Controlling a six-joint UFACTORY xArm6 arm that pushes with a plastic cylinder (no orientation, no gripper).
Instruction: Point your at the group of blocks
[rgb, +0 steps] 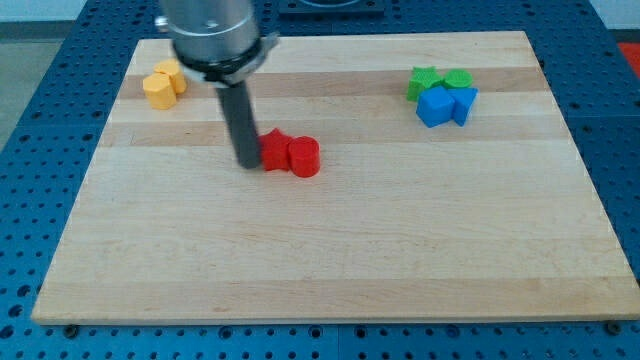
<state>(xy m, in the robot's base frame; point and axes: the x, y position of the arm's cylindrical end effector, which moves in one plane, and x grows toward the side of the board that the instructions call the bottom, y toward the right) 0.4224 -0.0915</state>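
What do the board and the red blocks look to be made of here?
The board looks like pale wood with a smooth finish: lengthwise planks and grain lines show. The two red blocks, beside my tip, look like matte painted wood or plastic: flat, even colour with no grain, so I can't tell which.

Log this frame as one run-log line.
my tip: touching left side of red blocks | yellow blocks: top left | green blocks and blue blocks: clustered top right

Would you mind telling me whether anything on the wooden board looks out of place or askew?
Nothing stands out. The yellow blocks, red blocks and green-and-blue blocks sit in tidy clusters on the wooden board; my tip rests beside the red pair.
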